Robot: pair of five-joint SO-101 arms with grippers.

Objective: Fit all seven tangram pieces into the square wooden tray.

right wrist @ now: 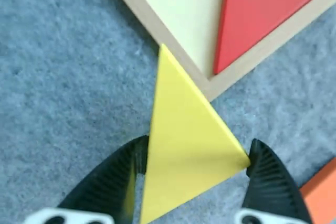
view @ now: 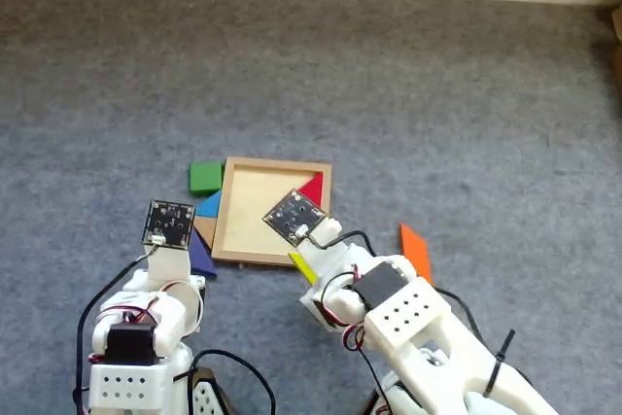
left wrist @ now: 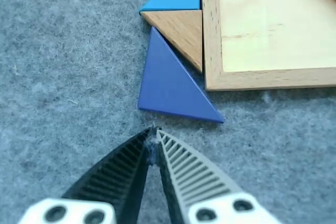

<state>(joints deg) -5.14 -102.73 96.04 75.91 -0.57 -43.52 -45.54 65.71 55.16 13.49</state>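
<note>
Partly cropped, yellow triangle (right wrist: 184, 145) sits between right fingers (right wrist: 269, 178).

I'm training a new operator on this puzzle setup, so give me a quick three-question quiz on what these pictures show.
1. True or false: the left hand is shut with nothing in it.
2. Which piece lies inside the wooden tray? A) green square B) red triangle C) orange piece
3. Fill in: the right hand holds the ____ triangle.
Key: 1 true; 2 B; 3 yellow triangle.
</note>
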